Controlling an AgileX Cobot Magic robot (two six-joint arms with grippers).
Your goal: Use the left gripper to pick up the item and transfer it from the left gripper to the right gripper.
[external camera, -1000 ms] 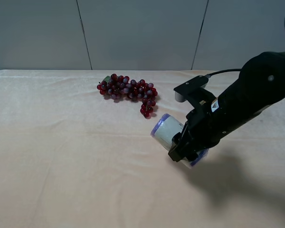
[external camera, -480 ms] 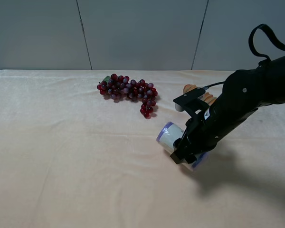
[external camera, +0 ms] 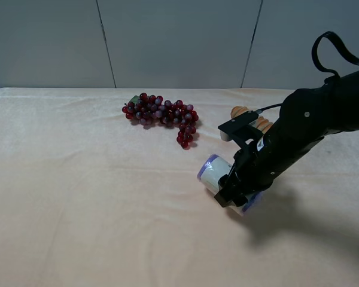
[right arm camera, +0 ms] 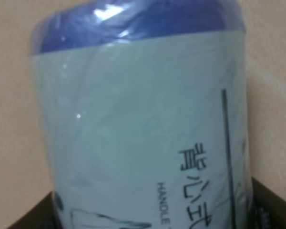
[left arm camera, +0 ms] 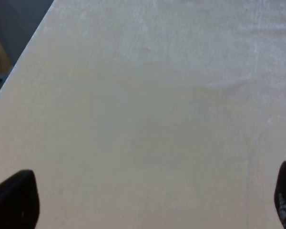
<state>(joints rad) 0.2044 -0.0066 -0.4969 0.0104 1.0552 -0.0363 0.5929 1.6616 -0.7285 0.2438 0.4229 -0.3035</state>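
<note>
The item, a white can with purple-blue ends (external camera: 213, 172), lies tilted at the cream table's right middle, low over or on the cloth; I cannot tell which. My right gripper (external camera: 234, 195) is shut on it around its middle. In the right wrist view the can (right arm camera: 143, 119) fills the frame, with dark print on its label and black fingers (right arm camera: 269, 205) at its sides. My left gripper (left arm camera: 150, 202) is open and empty over bare cloth, with only its two fingertips (left arm camera: 14, 200) showing. It is out of the exterior high view.
A dark red grape bunch (external camera: 161, 115) lies at the back middle of the table. A tan ridged bread-like piece (external camera: 252, 121) lies just behind the right arm. The table's left edge (left arm camera: 19, 62) shows in the left wrist view.
The right arm has moved down and slightly right with the can, uncovering the bread-like piece behind it. Over the last half second it barely moved.
</note>
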